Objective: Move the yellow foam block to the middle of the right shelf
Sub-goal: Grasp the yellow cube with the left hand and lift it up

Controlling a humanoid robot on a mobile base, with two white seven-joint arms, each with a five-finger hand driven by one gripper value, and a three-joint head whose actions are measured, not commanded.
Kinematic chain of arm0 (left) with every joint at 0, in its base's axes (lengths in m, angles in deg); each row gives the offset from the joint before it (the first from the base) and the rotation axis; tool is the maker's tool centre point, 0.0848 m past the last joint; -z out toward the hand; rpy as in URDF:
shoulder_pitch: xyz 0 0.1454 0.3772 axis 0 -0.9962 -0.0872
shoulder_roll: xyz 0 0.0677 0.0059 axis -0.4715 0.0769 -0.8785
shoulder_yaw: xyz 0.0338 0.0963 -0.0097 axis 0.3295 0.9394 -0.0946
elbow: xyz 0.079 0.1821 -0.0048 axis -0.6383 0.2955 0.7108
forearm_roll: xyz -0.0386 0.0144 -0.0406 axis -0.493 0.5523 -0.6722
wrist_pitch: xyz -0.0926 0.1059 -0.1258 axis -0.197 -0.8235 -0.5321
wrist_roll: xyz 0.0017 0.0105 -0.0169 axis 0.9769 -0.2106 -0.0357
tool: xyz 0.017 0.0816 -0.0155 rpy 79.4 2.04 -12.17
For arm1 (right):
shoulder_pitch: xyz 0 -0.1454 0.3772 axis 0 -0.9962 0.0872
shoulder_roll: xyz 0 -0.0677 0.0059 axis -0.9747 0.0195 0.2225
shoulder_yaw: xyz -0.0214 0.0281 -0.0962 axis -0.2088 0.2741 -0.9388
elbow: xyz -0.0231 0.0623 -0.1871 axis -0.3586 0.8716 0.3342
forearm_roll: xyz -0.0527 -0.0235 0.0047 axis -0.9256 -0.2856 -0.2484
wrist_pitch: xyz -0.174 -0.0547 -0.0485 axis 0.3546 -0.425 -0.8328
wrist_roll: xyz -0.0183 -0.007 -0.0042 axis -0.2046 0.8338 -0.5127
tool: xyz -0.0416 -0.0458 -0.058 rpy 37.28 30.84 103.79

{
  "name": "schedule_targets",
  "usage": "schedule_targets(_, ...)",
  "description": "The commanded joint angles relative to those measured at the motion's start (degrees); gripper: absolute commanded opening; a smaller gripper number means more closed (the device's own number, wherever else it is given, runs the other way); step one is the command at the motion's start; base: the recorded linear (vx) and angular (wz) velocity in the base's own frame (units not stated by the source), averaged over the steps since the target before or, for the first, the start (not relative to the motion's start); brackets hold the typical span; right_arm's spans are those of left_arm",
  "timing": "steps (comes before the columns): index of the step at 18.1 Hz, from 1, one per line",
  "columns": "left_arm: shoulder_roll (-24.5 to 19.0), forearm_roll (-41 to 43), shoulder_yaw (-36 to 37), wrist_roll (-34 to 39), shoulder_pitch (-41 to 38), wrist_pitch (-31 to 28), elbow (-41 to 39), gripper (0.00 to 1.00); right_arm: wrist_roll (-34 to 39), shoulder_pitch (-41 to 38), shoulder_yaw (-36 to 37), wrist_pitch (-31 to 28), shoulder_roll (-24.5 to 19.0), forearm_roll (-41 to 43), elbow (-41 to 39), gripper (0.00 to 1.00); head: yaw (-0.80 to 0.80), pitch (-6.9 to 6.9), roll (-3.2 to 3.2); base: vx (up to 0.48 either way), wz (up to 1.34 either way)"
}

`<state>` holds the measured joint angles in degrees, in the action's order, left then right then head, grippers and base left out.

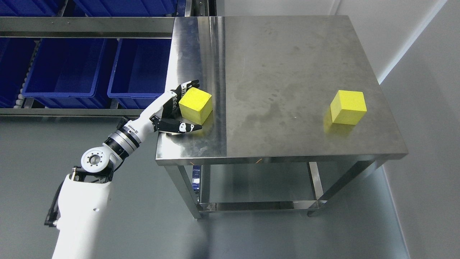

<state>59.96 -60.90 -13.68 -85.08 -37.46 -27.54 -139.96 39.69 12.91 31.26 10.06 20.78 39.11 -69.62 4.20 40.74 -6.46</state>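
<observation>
White left arm (pixel 82 212), round grey joint, black-and-white fingered hand (pixel 176 111).

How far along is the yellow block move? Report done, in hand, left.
Done: the left hand has reached the near yellow foam block on the steel table.
In hand: fingers flank it, thumb below; it sits on the table, not lifted.
Left: lift and carry. A second yellow block sits at the right, untouched.

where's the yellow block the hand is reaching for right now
In the head view, that yellow block sits near the steel table's left edge, with the left hand cupped around it.
</observation>
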Motion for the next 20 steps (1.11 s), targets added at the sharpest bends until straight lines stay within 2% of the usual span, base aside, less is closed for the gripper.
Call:
schedule_targets(1,1.4,1.2,0.4,0.0,1.7,0.2,6.7,0.83,0.0,0.1,0.0,0.0,1.0,0.0,-1.0,1.0,0.0,0.0,0.0,0.0,0.0)
schedule_targets(6,4.8,1.1,-4.9,-0.1,2.2,2.1,6.6,0.53,0.0,0.1,0.0,0.0,1.0,0.0,-1.0,1.0,0.0,0.0,0.0,0.0,0.0)
schedule_targets(8,6.9,0.9,-6.7,-0.1,2.3,3.4,6.2,0.44,0.0,0.1,0.0,0.0,1.0,0.0,-1.0,1.0,0.0,0.0,0.0,0.0,0.0)
schedule_targets(10,7.1,-0.5,-9.4,-0.1,2.7,4.5,4.7,0.35,0.0,0.1,0.0,0.0,1.0,0.0,-1.0,1.0,0.0,0.0,0.0,0.002,0.02)
schedule_targets(14,7.1,-13.9,-11.7,1.8,5.6,4.4,-2.6,0.36,0.0,0.1,0.0,0.0,1.0,0.0,-1.0,1.0,0.0,0.0,0.0,0.0,-0.02)
schedule_targets(16,7.1,-15.1,-12.9,9.8,6.3,4.9,-4.7,0.4,0.0,0.1,0.0,0.0,1.0,0.0,-1.0,1.0,0.0,0.0,0.0,0.0,0.0)
schedule_targets(18,7.1,-15.1,-12.7,25.1,6.2,6.9,-5.3,0.42,0.0,0.1,0.0,0.0,1.0,0.0,-1.0,1.0,0.0,0.0,0.0,0.0,0.0)
schedule_targets(20,7.1,-15.1,-12.4,34.0,5.7,7.8,-5.9,0.42,0.0,0.1,0.0,0.0,1.0,0.0,-1.0,1.0,0.0,0.0,0.0,0.0,0.0)
